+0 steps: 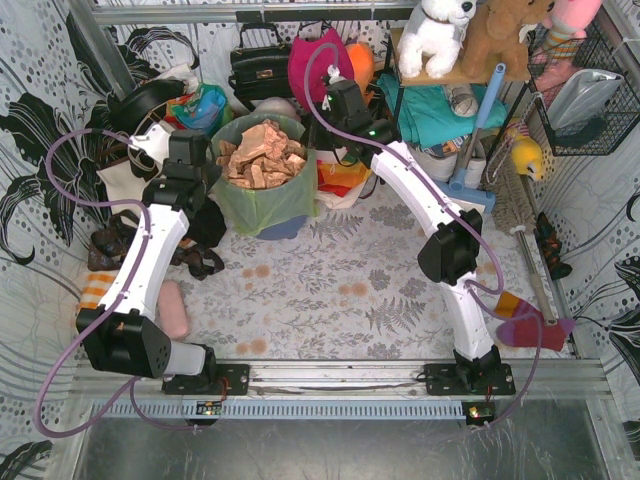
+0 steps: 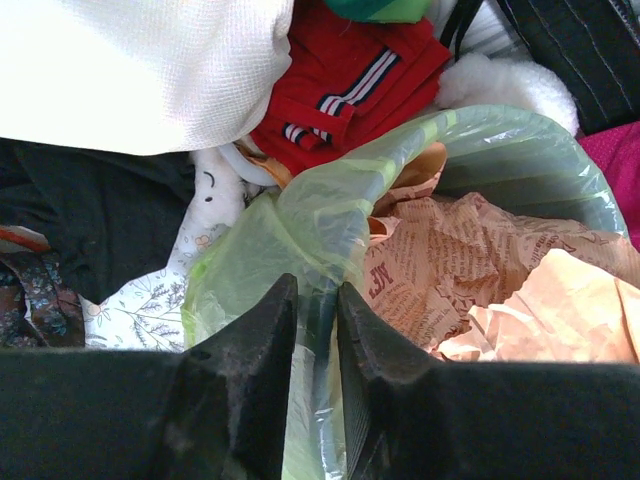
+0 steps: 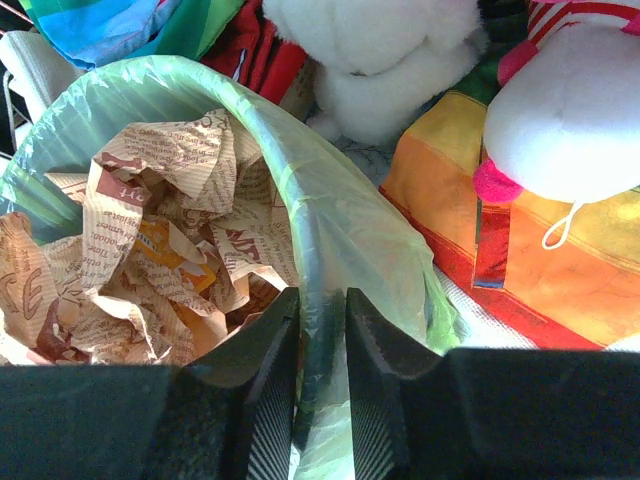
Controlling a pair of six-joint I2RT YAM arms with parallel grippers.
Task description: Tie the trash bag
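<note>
The trash bag (image 1: 262,198) is lime-green translucent plastic lining a blue-grey bin (image 1: 284,229) at the back middle. Brown crumpled paper (image 1: 262,155) fills it. My left gripper (image 1: 217,166) is at the bag's left rim. In the left wrist view it (image 2: 318,300) is shut on the bag's rim (image 2: 320,215), with plastic and the bin edge between the jaws. My right gripper (image 1: 322,135) is at the bag's right rim. In the right wrist view it (image 3: 322,305) is shut on the rim (image 3: 330,210) in the same way.
Clutter rings the bin: a black handbag (image 1: 258,65), a white tote (image 2: 140,70), red clothing (image 2: 350,70), a rainbow cloth (image 3: 520,250) and plush toys (image 3: 380,60). A shelf (image 1: 470,75) and wire basket (image 1: 585,95) stand right. A pink roll (image 1: 173,308) lies front left.
</note>
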